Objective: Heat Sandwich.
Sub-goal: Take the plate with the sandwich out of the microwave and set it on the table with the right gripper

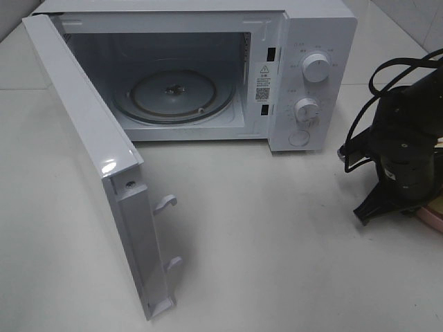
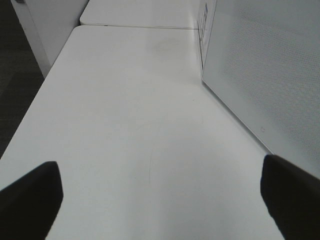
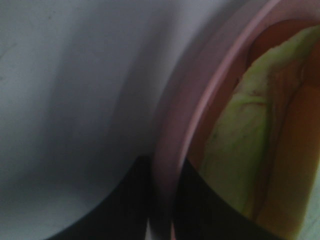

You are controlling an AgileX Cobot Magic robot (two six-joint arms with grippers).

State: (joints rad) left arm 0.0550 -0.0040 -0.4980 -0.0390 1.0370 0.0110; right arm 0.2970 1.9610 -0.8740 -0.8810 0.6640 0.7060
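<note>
The sandwich (image 3: 250, 130) shows pale green lettuce and a tan edge, lying on a round pink plate (image 3: 200, 90). In the high view only a sliver of that plate (image 1: 432, 220) peeks out at the right edge of the table, under my right arm. My right gripper (image 3: 162, 210) straddles the plate's rim, one dark finger outside and one inside, both close against it. From above, the right gripper (image 1: 398, 207) points down at the plate. My left gripper (image 2: 160, 200) is open wide over bare table, outside the microwave door (image 2: 270, 65).
The white microwave (image 1: 318, 41) stands at the back with its door (image 1: 83, 138) swung fully open toward the front left. Its glass turntable (image 1: 173, 93) holds nothing. Two knobs (image 1: 315, 68) sit on its right panel. Cables loop above the right arm.
</note>
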